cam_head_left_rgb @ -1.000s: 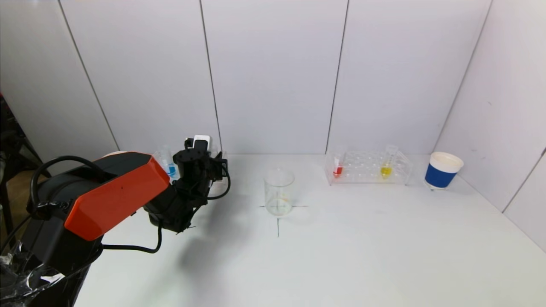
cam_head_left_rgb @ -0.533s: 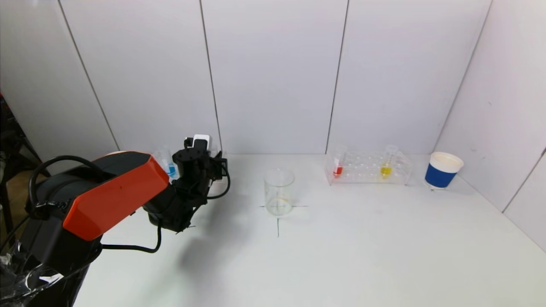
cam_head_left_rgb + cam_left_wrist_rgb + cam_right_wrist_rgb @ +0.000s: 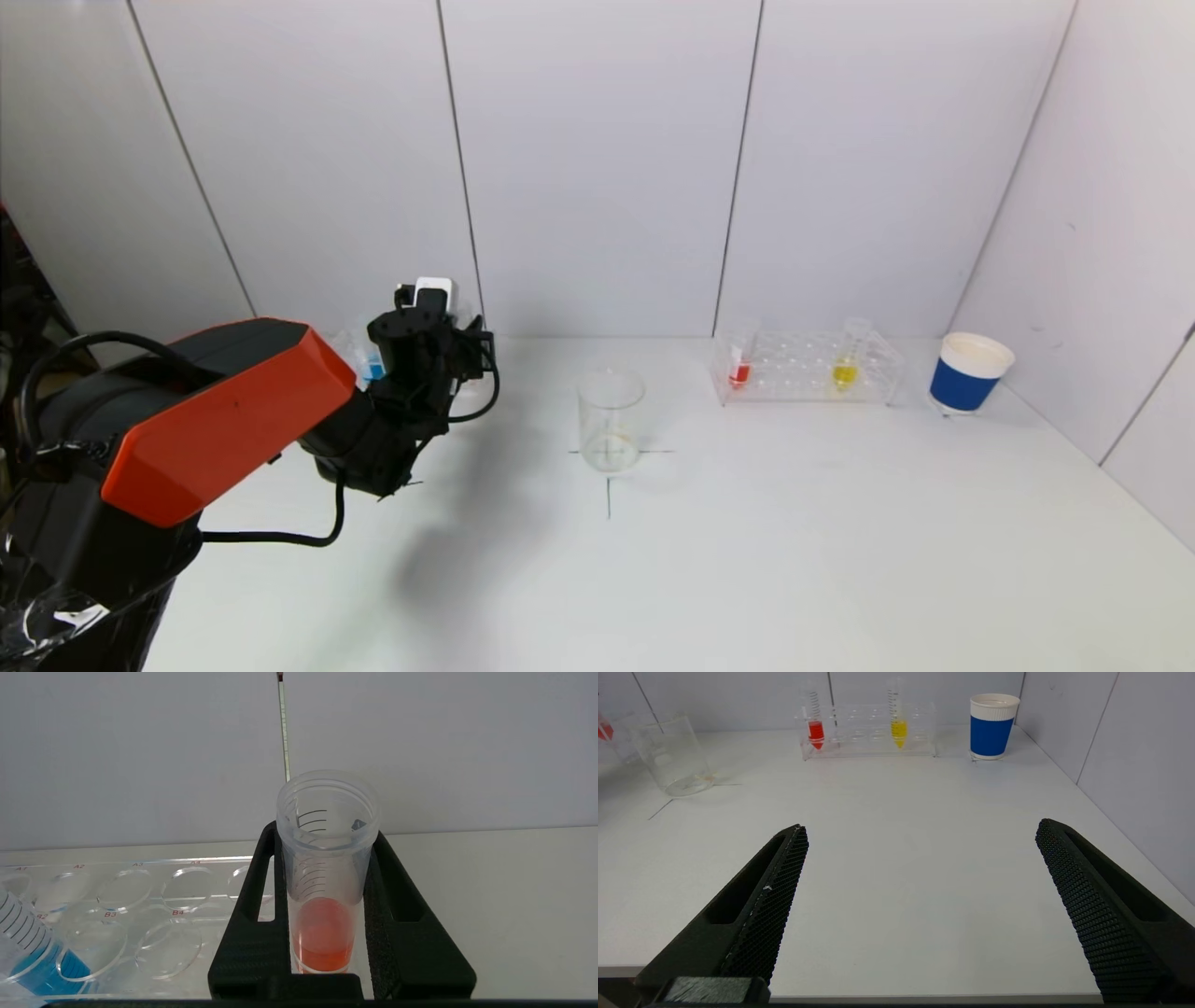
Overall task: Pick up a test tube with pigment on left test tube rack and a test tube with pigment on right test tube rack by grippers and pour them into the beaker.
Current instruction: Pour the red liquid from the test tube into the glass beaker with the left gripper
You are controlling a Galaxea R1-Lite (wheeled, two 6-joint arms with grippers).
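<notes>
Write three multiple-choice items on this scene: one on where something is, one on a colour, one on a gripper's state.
1. Where does the blue paper cup stand?
A. Inside the beaker
B. At the right end of the right test tube rack
C. Beside the left arm

2. What colour is the liquid in the tube between the left gripper fingers?
A. Green
B. Orange-red
C. Yellow

3. How is the right gripper?
A. Open, holding nothing
B. Shut on a tube
C. Shut on the cup

Answers: 1 B, the cup sits just past the rack; 2 B, the left wrist view shows orange-red liquid; 3 A, its fingers stand wide apart over bare table.
</notes>
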